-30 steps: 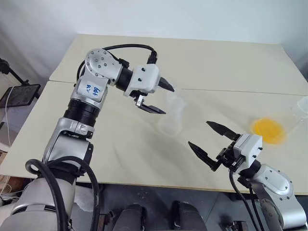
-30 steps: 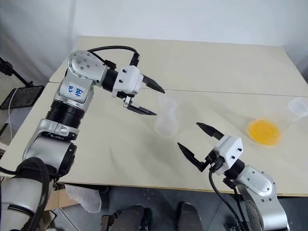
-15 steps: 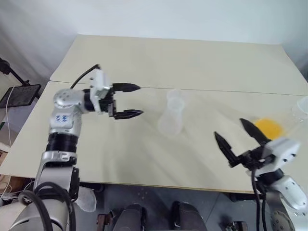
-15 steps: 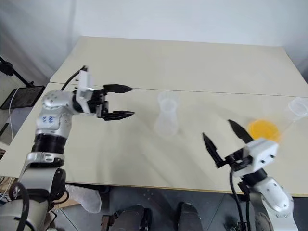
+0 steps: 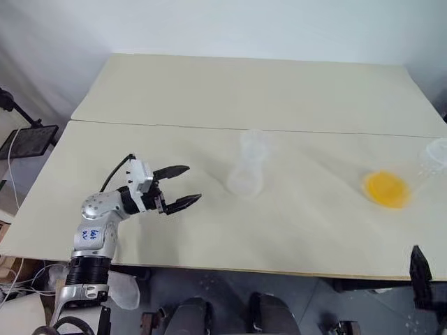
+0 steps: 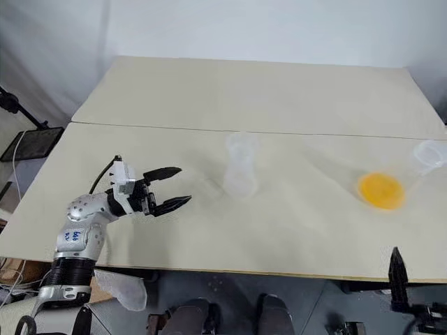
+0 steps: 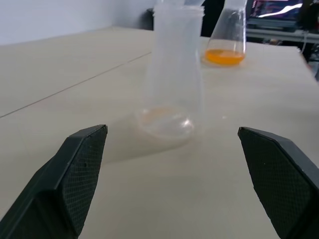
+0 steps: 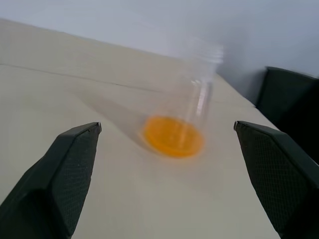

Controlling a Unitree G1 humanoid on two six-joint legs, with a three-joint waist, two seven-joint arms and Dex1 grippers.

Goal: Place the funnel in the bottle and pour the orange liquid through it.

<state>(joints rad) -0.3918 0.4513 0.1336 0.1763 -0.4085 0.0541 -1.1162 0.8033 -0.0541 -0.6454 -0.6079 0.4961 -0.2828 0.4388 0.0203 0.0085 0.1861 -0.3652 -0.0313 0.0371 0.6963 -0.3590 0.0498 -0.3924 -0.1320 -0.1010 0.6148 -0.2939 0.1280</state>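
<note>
The clear bottle [image 5: 246, 165] stands upright near the middle of the worktop [image 5: 209, 91], wide rounded base tapering to a narrow neck, and a cup-shaped clear funnel [image 5: 252, 139] appears to sit in its mouth, though clear plastic on clear plastic makes that hard to confirm. If so, the first half of the task looks done. The pour is not: the orange liquid [image 5: 386, 188] lies as a shallow bright pool in the broad base of a larger clear flask [image 7: 226, 35], which stands near the worktop's right edge, well apart from the bottle, and the bottle's base shows no colour.

The left gripper [image 5: 179, 186] hovers low over the worktop's front-left part, jaws spread wide and empty, pointing toward the bottle but well short of it. The right gripper [image 8: 167, 199] faces the flask from a distance, jaws wide apart and holding nothing.

The worktop is matte beige board, two panels meeting at a seam. The gripper fingers [image 7: 82, 169] are black with a fine cross-hatched face.
</note>
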